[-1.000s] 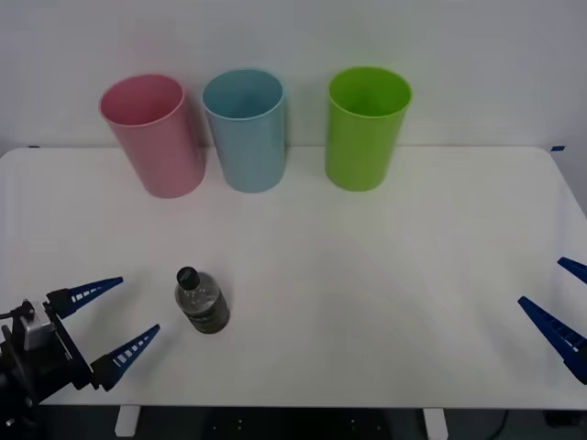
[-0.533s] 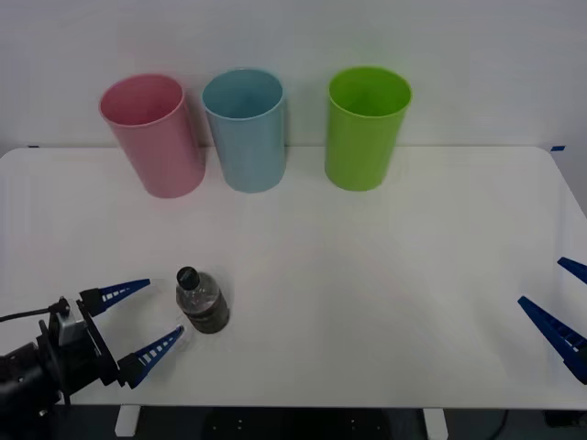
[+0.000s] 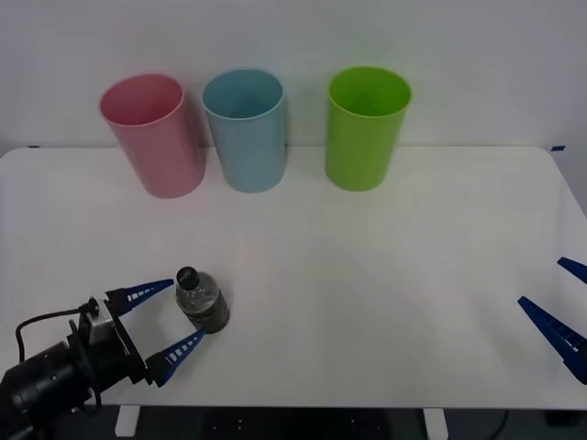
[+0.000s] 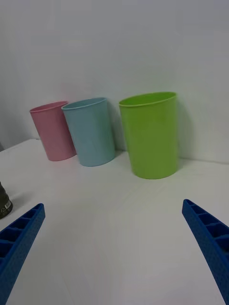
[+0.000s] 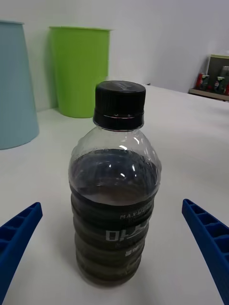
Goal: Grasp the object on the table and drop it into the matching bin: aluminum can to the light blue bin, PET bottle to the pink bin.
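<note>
The left hand sits low at the near-left of the white bench, its blue ribbed fingers spread wide on either side of the small clear plastic bottle with black screw cap — not pressing it. The bottle stands upright, its dark label carrying small pale lettering, partly "MAX" — the rest is unreadable. The right hand waits at the near-right edge, fingers apart and holding nothing.

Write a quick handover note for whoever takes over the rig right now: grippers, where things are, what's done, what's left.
Left gripper: open, at the table's near left, fingers either side of the PET bottle, not closed.
Right gripper: open, parked at the near right edge.
The bottle stands upright; pink bin, light blue bin and green bin line the far edge.
Done: the approach.
Left: grasp, lift, drop into the pink bin.
</note>
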Controlling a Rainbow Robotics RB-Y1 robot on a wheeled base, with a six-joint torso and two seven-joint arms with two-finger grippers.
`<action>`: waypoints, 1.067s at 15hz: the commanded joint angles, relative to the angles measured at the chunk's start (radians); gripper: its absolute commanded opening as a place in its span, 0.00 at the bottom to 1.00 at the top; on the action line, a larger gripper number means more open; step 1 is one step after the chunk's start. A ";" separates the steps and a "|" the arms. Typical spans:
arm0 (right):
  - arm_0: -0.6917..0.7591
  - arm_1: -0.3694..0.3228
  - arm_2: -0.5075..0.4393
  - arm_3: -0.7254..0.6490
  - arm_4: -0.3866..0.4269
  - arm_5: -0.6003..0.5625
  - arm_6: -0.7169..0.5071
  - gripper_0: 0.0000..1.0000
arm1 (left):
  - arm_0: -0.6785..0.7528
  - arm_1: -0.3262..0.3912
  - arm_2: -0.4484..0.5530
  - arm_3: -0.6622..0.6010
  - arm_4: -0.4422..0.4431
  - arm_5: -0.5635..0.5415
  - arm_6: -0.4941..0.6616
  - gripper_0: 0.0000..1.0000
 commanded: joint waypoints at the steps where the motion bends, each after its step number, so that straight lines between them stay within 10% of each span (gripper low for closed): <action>1: 0.000 0.000 0.000 0.000 0.000 0.000 0.000 1.00 | -0.014 -0.030 0.000 0.011 -0.019 0.006 -0.003 1.00; 11: 0.000 0.000 0.000 0.000 0.000 0.000 0.000 1.00 | -0.094 -0.055 -0.009 0.103 -0.043 0.006 -0.040 0.98; 13: 0.000 0.000 0.000 0.000 0.000 0.000 0.000 1.00 | -0.094 -0.055 -0.009 0.103 -0.042 0.006 -0.043 0.22; 16: 0.000 0.000 0.000 0.000 0.000 0.000 0.000 1.00 | -0.094 -0.055 -0.009 0.103 -0.039 0.006 -0.044 0.00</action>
